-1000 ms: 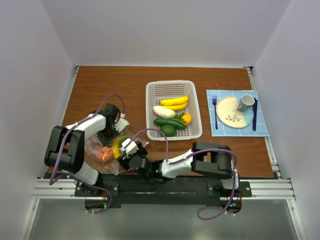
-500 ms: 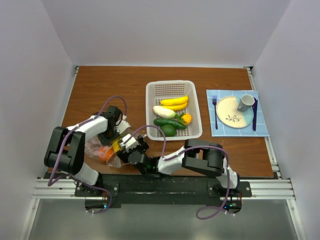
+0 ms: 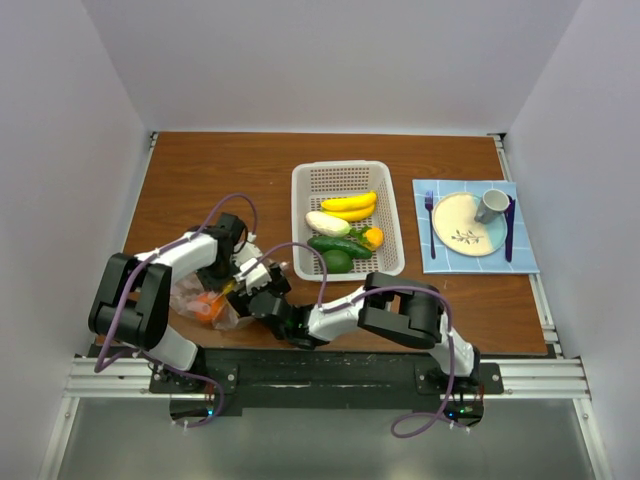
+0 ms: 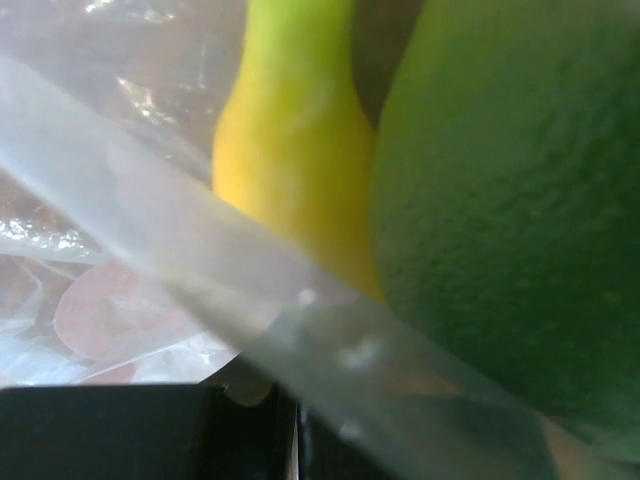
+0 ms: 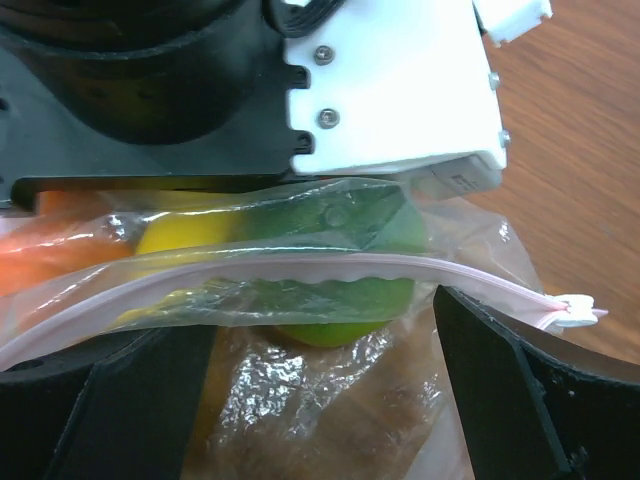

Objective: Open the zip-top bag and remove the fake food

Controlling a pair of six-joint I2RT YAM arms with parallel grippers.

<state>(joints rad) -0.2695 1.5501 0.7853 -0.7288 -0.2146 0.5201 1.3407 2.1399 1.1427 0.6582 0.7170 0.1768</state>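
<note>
I had the left claw pinching the bag at 8 o'clock, right claw spread astride its zip.

No text, brand, number or sign could be read in any view. In the right wrist view, a small grey label sat at the lower right corner of the white housing, but its print was too blurred to make out. The clear plastic of the zip-top bag showed no legible print. The cream plate, near the tabletop's right edge, carried only a dark sprig drawing.
</note>
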